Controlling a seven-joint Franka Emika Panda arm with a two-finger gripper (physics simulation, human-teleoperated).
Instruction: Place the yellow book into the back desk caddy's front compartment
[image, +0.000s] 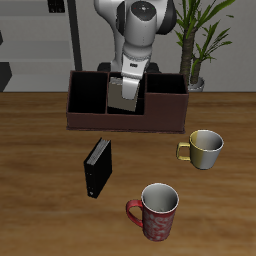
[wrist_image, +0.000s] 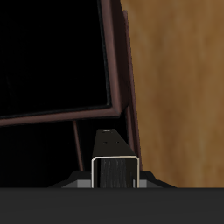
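Observation:
The yellow book (image: 122, 98) is a grey-tan slab held upright in my gripper (image: 128, 84), over the middle section of the back desk caddy (image: 165, 112), the dark reddish-brown box at the table's back. The book's lower end is level with the caddy's rim and hides the front compartment in the exterior view. In the wrist view the book (wrist_image: 115, 166) stands on end between my fingers, with a caddy divider (wrist_image: 118, 66) and black interior beyond it. The gripper is shut on the book.
A black book (image: 97, 166) stands on the table in front of the caddy. A pale yellow mug (image: 205, 148) and a red patterned mug (image: 157, 212) stand nearer the front edge. A potted plant (image: 196, 50) is behind the caddy.

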